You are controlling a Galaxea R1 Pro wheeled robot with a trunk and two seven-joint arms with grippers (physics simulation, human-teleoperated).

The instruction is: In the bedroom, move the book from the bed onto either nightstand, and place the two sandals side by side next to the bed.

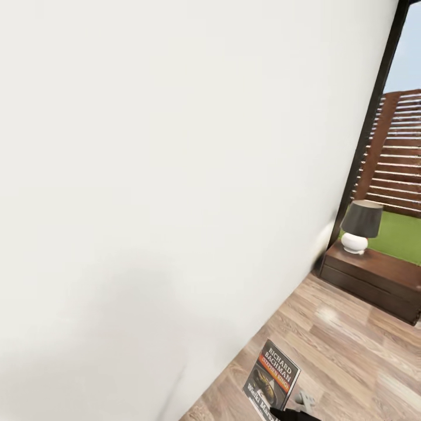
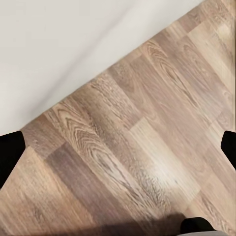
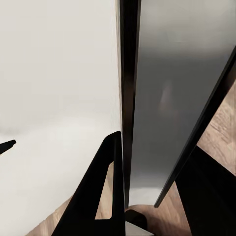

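Meanwhile, at the bottom edge of the head view, right of centre, the book (image 1: pixel 272 379) stands tilted above the wood-plank floor (image 1: pixel 351 345), its long axis running up and slightly right, cover facing the camera. A dark part of the right gripper (image 1: pixel 290 414) shows just beneath it. In the right wrist view the book (image 3: pixel 179 83) appears edge-on as a grey slab between dark fingers (image 3: pixel 105 187), so the right gripper looks closed on it. The left gripper (image 2: pixel 118 147) hangs over bare floor, its fingertips (image 2: pixel 10 152) at opposite frame edges: wide open, empty. Farther off, at the right of the head view, the nightstand (image 1: pixel 374 279) sits against the white wall (image 1: pixel 175 175), a lamp (image 1: pixel 359 227) on its near end. The nightstand lies up and right of the book; the right arm is judged better placed.
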